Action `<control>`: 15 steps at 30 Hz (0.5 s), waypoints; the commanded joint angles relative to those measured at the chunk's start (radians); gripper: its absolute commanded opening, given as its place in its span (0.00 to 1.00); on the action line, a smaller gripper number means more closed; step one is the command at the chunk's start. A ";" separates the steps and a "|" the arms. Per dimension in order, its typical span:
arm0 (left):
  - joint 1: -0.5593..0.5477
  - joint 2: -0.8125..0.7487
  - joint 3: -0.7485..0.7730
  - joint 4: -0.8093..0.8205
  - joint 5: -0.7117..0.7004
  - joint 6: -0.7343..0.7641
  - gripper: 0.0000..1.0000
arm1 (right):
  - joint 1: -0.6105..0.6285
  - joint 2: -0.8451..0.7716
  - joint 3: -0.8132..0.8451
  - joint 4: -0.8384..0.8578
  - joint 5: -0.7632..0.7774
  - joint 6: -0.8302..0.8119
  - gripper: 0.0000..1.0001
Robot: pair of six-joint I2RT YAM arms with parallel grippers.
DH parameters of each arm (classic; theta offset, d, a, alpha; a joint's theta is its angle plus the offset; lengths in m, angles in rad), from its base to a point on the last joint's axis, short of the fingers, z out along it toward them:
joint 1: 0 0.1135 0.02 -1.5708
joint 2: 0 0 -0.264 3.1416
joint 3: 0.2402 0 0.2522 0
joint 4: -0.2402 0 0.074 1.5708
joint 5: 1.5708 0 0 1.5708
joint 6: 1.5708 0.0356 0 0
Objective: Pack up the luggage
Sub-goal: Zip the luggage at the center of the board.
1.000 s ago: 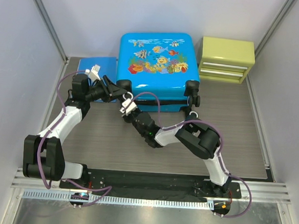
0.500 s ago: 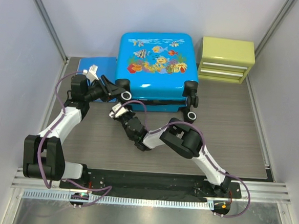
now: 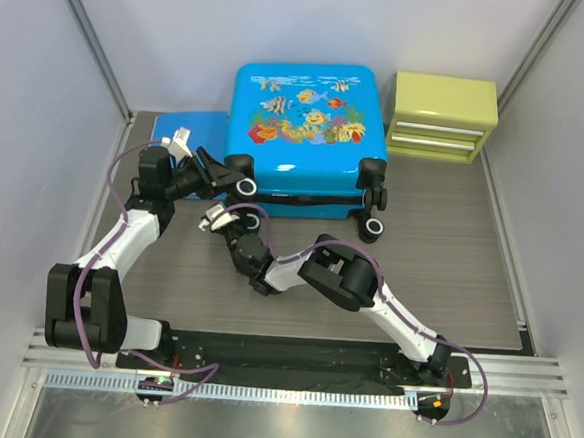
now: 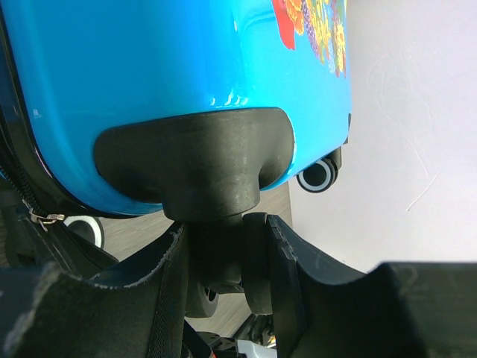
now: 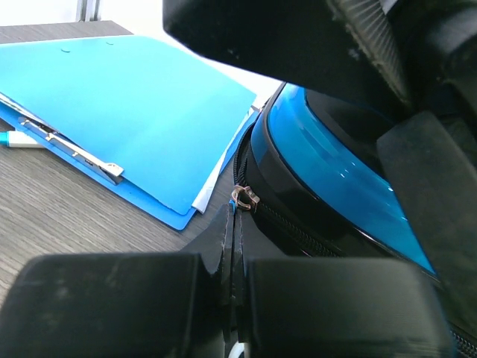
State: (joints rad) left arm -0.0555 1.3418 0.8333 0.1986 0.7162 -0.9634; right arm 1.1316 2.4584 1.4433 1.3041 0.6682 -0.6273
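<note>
Grey tabletop (image 3: 450,250) carries the luggage (image 3: 309,120), lid down, just ahead of both grippers. Left gripper (image 4: 223,276) clamps its caster wheel (image 4: 256,253). Right gripper (image 5: 233,224), pressed together, sits at the zipper pull (image 5: 244,197). Packing looks done; zipping probably remains.

The top camera looks down from above and behind the two arm bases. It is far enough to take in the whole bench (image 3: 448,280) and the complete luggage (image 3: 307,125). The left wrist camera sits very near the luggage's near left corner and looks along the shell at a black wheel mount (image 4: 197,160). The right wrist camera is low over the bench and faces the zipper (image 5: 242,198) at the same corner and the blue folder (image 5: 119,104). All three views share this corner.
</note>
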 commanded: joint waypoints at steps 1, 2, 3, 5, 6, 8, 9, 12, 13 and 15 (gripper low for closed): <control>-0.038 -0.053 0.036 0.217 0.121 -0.035 0.00 | 0.030 0.001 0.066 0.228 -0.196 0.024 0.01; -0.038 -0.056 0.036 0.216 0.120 -0.035 0.00 | 0.027 -0.002 0.069 0.219 -0.217 0.052 0.01; -0.038 -0.061 0.033 0.219 0.118 -0.035 0.00 | 0.023 -0.003 0.074 0.213 -0.225 0.069 0.01; -0.038 -0.075 0.027 0.219 0.112 -0.037 0.00 | 0.017 0.013 0.104 0.199 -0.234 0.090 0.01; -0.038 -0.078 0.024 0.220 0.108 -0.038 0.00 | 0.016 0.019 0.117 0.198 -0.240 0.100 0.01; -0.030 -0.085 0.018 0.222 0.098 -0.041 0.00 | 0.014 0.043 0.152 0.207 -0.239 0.101 0.01; -0.029 -0.089 0.015 0.231 0.095 -0.047 0.00 | 0.013 0.051 0.161 0.207 -0.239 0.101 0.01; -0.015 -0.101 -0.010 0.269 0.080 -0.081 0.00 | 0.007 0.077 0.201 0.208 -0.251 0.109 0.01; -0.014 -0.101 -0.014 0.280 0.084 -0.089 0.00 | 0.007 0.083 0.210 0.207 -0.251 0.112 0.01; -0.014 -0.096 -0.016 0.298 0.086 -0.103 0.00 | -0.001 0.100 0.241 0.184 -0.260 0.120 0.01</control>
State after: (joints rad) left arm -0.0521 1.3190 0.7963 0.2504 0.6823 -0.9970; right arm 1.1061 2.5450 1.5848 1.3083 0.6174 -0.5732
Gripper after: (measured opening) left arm 0.415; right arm 0.025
